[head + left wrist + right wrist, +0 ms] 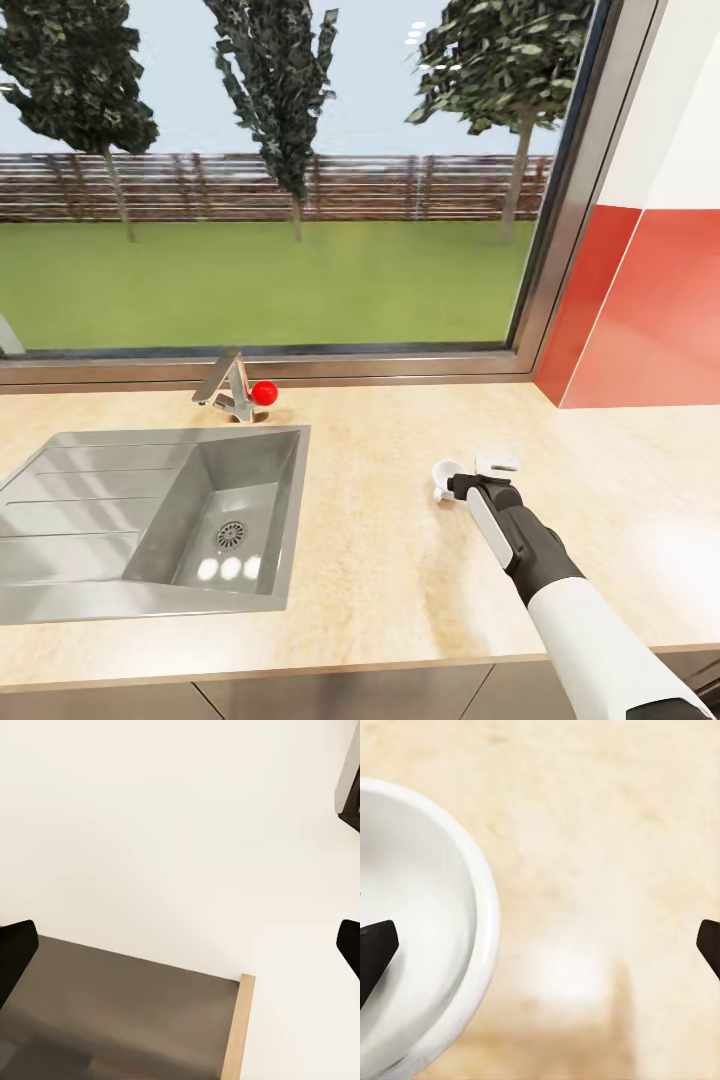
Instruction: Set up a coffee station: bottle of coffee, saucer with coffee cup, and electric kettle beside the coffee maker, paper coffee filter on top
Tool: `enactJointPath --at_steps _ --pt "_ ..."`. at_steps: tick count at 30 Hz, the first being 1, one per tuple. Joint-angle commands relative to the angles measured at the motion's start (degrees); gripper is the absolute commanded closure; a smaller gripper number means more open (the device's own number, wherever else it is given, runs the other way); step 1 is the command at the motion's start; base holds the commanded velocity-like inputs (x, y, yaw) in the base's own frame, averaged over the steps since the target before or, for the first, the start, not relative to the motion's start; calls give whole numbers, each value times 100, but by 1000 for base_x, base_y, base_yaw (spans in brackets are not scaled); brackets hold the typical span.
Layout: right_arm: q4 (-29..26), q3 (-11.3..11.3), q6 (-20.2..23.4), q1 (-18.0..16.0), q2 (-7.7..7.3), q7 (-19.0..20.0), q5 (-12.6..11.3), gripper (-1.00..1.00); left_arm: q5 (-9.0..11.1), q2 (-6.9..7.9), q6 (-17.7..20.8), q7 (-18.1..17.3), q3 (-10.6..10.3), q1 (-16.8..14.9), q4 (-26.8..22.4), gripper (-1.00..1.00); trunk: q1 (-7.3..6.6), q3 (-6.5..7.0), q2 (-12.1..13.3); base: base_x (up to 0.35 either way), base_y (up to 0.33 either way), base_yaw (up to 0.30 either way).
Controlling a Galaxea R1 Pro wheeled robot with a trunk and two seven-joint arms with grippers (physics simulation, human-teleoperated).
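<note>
On the kitchen countertop [400,560], right of the sink, stands a small white round vessel that looks like the coffee cup [444,478]. My right gripper [492,466] hovers just to its right, pointing down at the counter. In the right wrist view the gripper [540,945] is open. One dark fingertip [375,945] lies over the cup's white hollow [427,907], and the other [711,945] is over bare counter. My left gripper [180,945] is open too, with nothing between its fingers.
A steel sink [120,470] with a drainboard is set into the counter's left half. Behind it stands a tap [228,388] with a red knob [263,392]. A large window runs along the back. A red wall panel [650,310] closes the right side.
</note>
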Motion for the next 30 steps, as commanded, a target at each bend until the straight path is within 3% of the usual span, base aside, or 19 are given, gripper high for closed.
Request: enactJointPath --at_steps 1,3,4,30 --pt "-6 16 16 -5 -1 -49 -47 -100 -44 -3 20 0 36 -1 -11 -100 3 -10 -11 0 0 0" --pt "-6 16 16 -5 -3 -49 -47 -100 -44 -3 22 0 36 -1 -10 -100 3 -10 -11 0 0 0" --pt "-6 16 16 -5 -2 -49 -47 100 -44 -3 21 0 36 -1 -10 -100 3 -10 -11 0 0 0" --pt "-5 17 16 -5 4 -49 -52 100 -44 -10 20 0 36 -1 -11 -100 3 -10 -11 0 0 0"
